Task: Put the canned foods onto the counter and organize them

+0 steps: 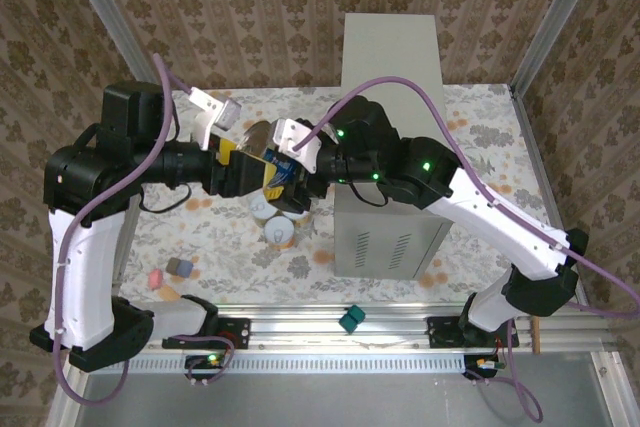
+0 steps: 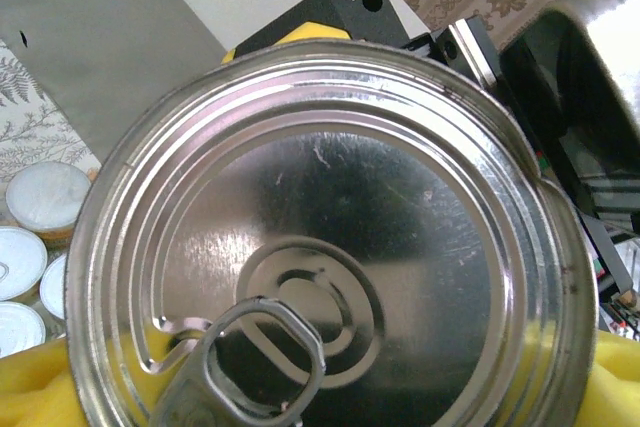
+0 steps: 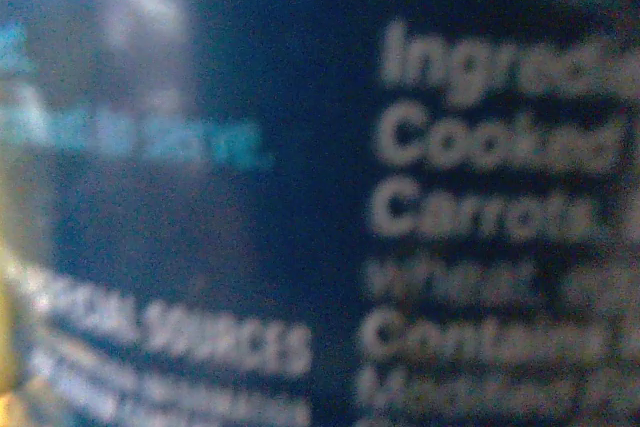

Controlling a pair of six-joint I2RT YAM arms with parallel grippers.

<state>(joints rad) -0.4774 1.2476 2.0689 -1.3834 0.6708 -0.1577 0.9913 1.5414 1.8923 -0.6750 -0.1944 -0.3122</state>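
A tall canned food with a dark blue label (image 1: 272, 169) hangs in the air between both arms, left of the counter (image 1: 390, 57). Its metal top with a pull tab (image 2: 320, 237) faces the left wrist camera. My left gripper (image 1: 255, 165) is shut on it, with its yellow pads (image 2: 30, 387) showing at the can's lower edges. My right gripper (image 1: 298, 172) is pressed up against the same can. Its camera sees the blurred label (image 3: 300, 197) at very close range, and its fingers are hidden. Short white-lidded cans (image 1: 270, 217) (image 2: 45, 195) stand on the floral surface below.
The counter's vented front face (image 1: 385, 242) stands right of the hand-off spot. A pink piece (image 1: 155, 277) and a grey-blue cube (image 1: 180, 267) lie at the near left. A green block (image 1: 351, 319) sits on the front rail.
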